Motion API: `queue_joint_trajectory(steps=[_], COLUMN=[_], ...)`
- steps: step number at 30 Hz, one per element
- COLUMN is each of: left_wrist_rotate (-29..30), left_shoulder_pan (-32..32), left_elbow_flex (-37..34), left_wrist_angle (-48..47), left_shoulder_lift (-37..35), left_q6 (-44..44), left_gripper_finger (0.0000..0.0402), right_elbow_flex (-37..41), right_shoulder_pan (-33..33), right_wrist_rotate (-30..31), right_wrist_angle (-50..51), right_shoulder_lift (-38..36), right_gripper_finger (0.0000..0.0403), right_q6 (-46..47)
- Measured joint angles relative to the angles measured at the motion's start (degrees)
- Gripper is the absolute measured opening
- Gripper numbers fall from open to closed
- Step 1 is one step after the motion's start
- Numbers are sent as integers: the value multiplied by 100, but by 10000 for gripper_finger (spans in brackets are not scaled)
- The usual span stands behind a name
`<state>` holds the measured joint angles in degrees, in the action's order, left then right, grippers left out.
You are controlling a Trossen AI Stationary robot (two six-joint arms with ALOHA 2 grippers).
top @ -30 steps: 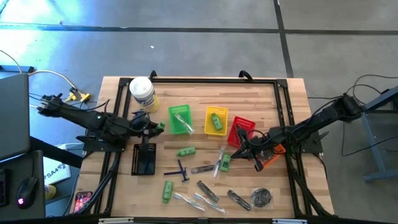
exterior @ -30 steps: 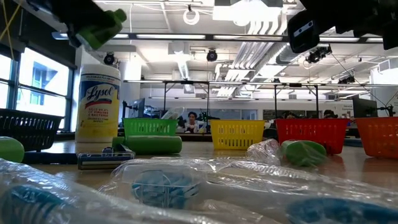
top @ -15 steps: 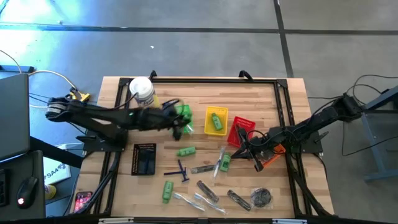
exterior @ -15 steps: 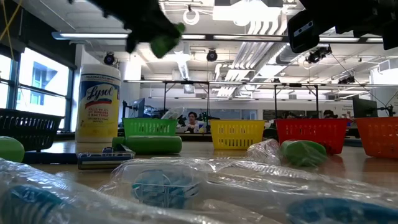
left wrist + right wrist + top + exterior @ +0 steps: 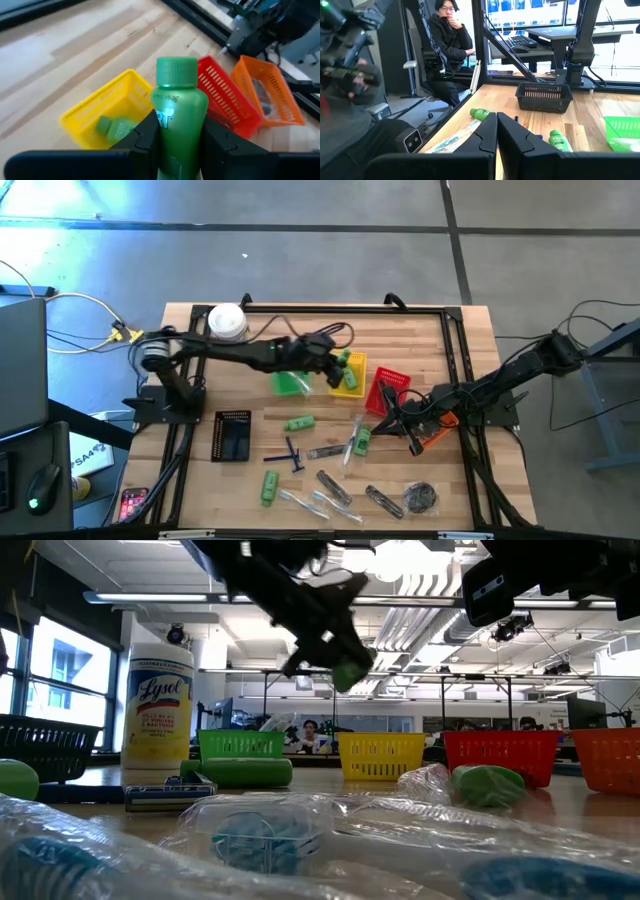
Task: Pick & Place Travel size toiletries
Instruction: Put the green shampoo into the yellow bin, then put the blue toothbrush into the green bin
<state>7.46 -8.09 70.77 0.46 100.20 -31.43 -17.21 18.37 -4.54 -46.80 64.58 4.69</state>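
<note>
We see the left end effector clamped on a green bottle – mid-frame, above the yellow basket; the right end effector – fingers together.

Bright, even daylight throughout. Glaring ceiling lamps in the low view, foreground plastic packets blurred. Soft focus close up on the green bottle.

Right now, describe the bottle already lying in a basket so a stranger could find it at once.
Start at the row of mesh baskets across the table's middle: green, yellow, red. The green bottle lies inside the yellow one. Unlike the other green bottles, it is neither loose on the wood nor held in the left pincer.
</note>
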Motion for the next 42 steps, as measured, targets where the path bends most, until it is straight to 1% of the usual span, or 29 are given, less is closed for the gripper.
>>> queue_joint_trajectory(steps=[5, 9, 15, 18, 22, 26, 30, 34, 36, 38, 39, 42], left_wrist_rotate=[-48, -31, -244, -271, -286, -492, -571, -752, -832, -782, -728, -386], left_shoulder_pan=[10, -28, -185, -210, -202, -202, -202, -200, -173, -90, -30, 236], left_elbow_flex=[625, 907, 919, 926, 923, 923, 923, 918, 919, 925, 922, 921], left_wrist_angle=[-65, -16, -103, -34, -19, -1, -18, -292, -750, -1193, -1559, -2479], left_shoulder_lift=[789, 1250, 1530, 1526, 1526, 1526, 1517, 1167, 827, 490, 283, -375], left_q6=[-151, -444, -655, -644, -607, -593, -443, -13, 238, 542, 716, 1217], left_gripper_finger=[86, 86, 89, 111, 158, 204, 237, 249, 250, 250, 250, 250], right_elbow_flex=[0, 0, 2, 2, 2, 2, 2, 2, 2, 2, 2, 2], right_shoulder_pan=[0, 0, 2, 2, 2, 2, 2, 14, 41, 70, 93, 141], right_wrist_rotate=[-9, -13, -35, -37, -37, -37, -37, -37, -35, -25, -15, -15], right_wrist_angle=[10, 20, 95, 113, 113, 113, 113, 115, 117, 115, 105, 67], right_shoulder_lift=[0, 0, 2, 2, 1, 2, 1, 2, 2, 2, 2, 2], right_gripper_finger=[3, 3, 3, 3, 3, 3, 3, 3, 3, 3, 3, 3], right_q6=[0, 2, 26, 26, 26, 26, 24, 24, 24, 34, 64, 107])
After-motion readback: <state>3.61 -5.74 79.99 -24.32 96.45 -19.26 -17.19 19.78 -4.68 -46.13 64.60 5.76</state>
